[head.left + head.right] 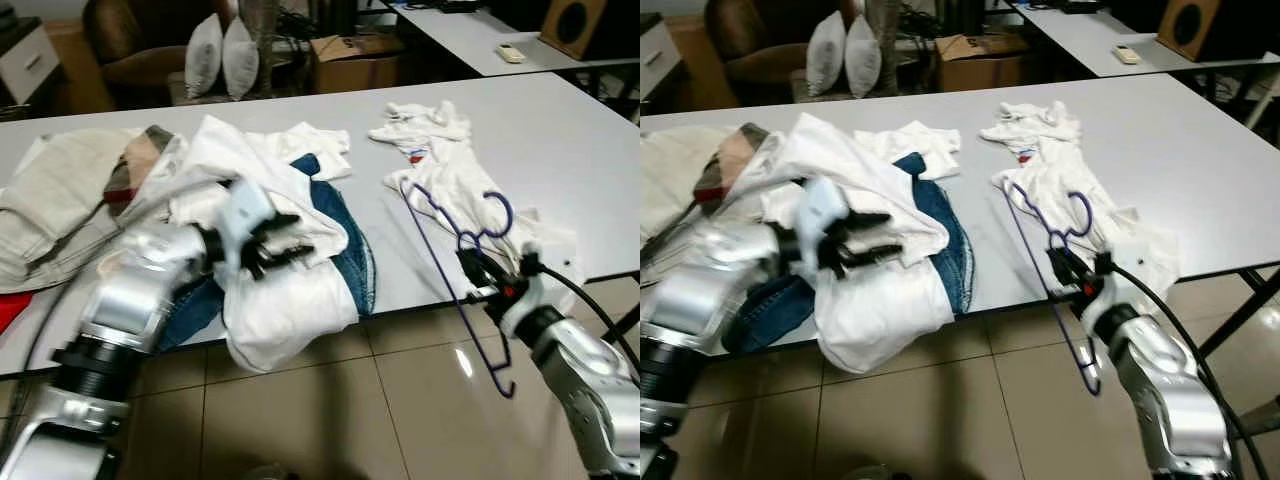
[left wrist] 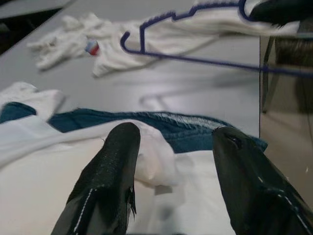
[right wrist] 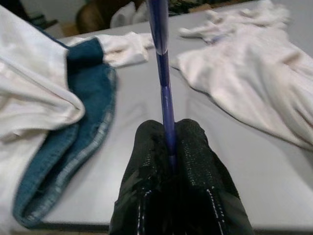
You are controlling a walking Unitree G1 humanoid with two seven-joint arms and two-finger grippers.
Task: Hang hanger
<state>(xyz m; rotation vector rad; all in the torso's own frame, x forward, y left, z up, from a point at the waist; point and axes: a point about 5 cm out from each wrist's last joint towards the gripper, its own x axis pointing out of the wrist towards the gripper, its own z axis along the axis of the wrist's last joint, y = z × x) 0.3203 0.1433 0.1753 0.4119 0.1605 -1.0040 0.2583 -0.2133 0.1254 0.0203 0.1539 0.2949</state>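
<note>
Table (image 1: 560, 140), grey and wide, carries everything here, its front edge running just under both grippers, with tan floor tiles (image 1: 400, 400) below. Largest on it is the heap of clothes on the left: a white garment (image 1: 280, 300) drooping over the table edge directly beneath the left gripper, blue jeans (image 1: 350, 245) showing just beyond and to the right of that gripper, and beige trousers (image 1: 60, 195) well off to its left. A second white shirt (image 1: 440, 170) lies rumpled straight ahead of the right gripper, with a small red and blue mark near its collar.

The left gripper (image 1: 280, 240) hovers over the heap with its two black fingers (image 2: 110, 181) spread apart and nothing between them; in the left wrist view the white cloth bunches just under the gap.

The right gripper (image 1: 478, 268) sits at the table's front edge with its fingers pressed tight together around the thin bar of the blue hanger (image 1: 445, 255). The hanger stands tilted: from the grasp its long bar runs forward and up toward the rumpled shirt, its hook (image 1: 500, 213) curls just above and beyond the fingers, and its lower end dips below the gripper, past the table edge, over the tiles.

Far behind, two white pillows (image 1: 222, 55) rest on a dark chair.
</note>
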